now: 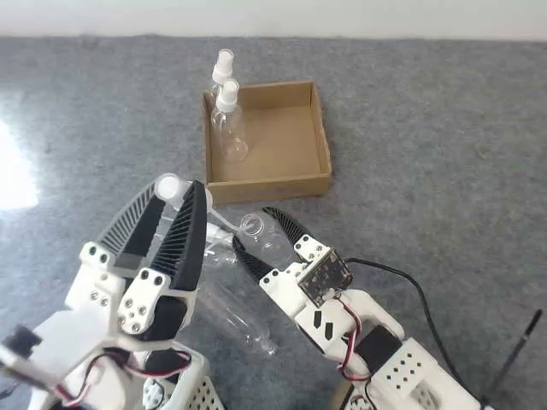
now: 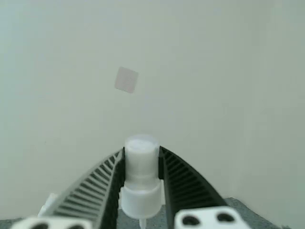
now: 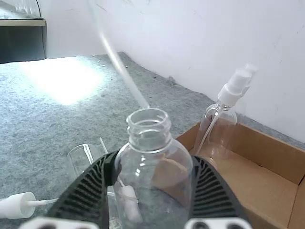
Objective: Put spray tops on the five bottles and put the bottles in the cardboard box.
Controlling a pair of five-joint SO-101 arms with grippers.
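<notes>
Left gripper point(image 2: 141, 155) clamps a spray top point(image 2: 141, 183), lower left in the high view. Right gripper point(image 1: 252, 227) clasps 1 uncapped bottle point(image 3: 150, 143) below the box point(image 1: 308, 184).

I can read nothing here. The cardboard box point(image 1: 269, 186) shows plain brown walls, and the small board point(image 1: 323, 275) on my right hand point(image 1: 249, 225) carries marks too small to read.

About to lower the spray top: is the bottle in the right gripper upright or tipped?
Upright: the bottle, held in the right gripper, shows its open mouth facing up.
</notes>
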